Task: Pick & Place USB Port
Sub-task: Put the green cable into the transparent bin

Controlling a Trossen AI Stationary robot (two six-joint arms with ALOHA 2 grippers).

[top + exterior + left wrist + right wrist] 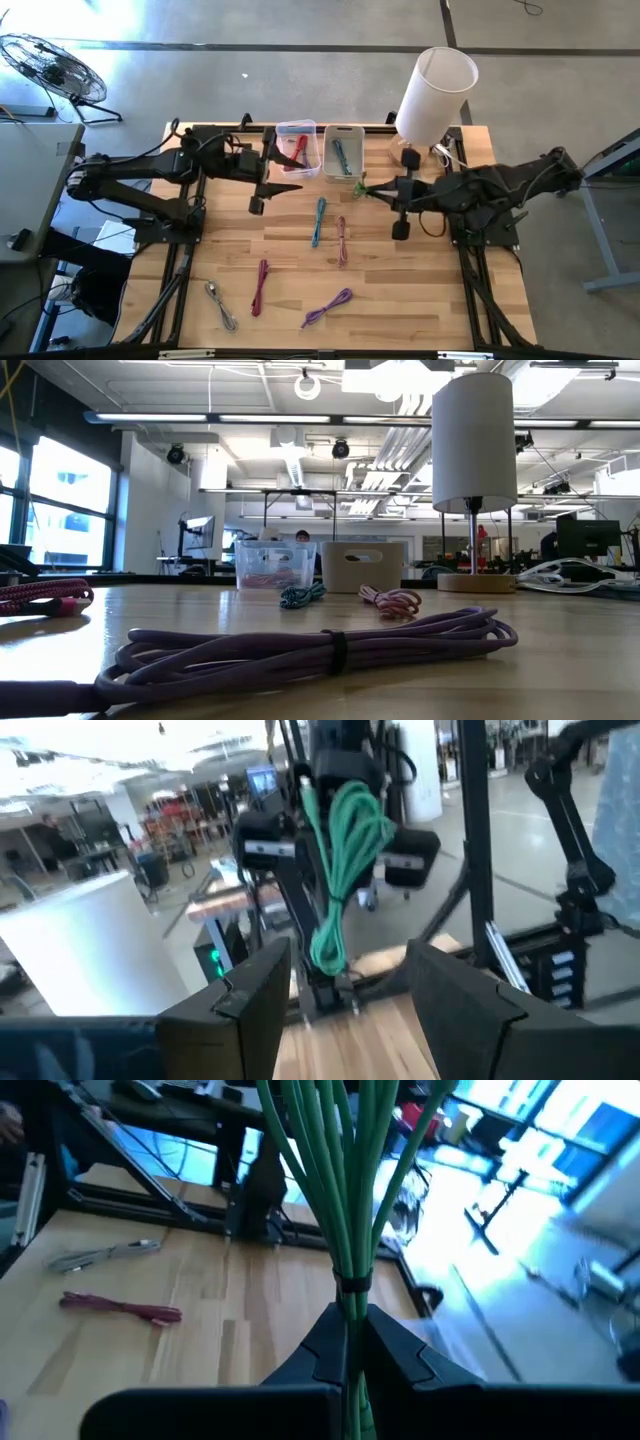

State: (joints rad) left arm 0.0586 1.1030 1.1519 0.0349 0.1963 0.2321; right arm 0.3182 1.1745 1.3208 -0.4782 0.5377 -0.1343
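Observation:
A green USB cable bundle (345, 840) hangs high above the table's middle, with my right gripper (350, 1315) shut on it. In the high view that gripper (368, 190) reaches in from the right, near the white bin (343, 150). My left gripper (348, 960) is open, holds nothing, and faces the green cable from the table's left (288, 187). Teal (319, 220), pink (341, 240), magenta (261, 286), purple (327, 307) and silver (221, 305) cable bundles lie flat on the table. The low view shows neither gripper. My right gripper pinches the green bundle between its two fingers, just beside its dark tie (350, 1285), with several strands together. The fingers come nearly level from the table's right. The bundle is lifted clear of the table, and its loops stand up above the fingertips (325, 955).
A clear bin (297, 147) with a red cable stands at the far edge beside the white bin, which holds blue and green cables. A white lamp (432, 95) stands at the far right. The purple cable (320, 645) lies close to the low camera.

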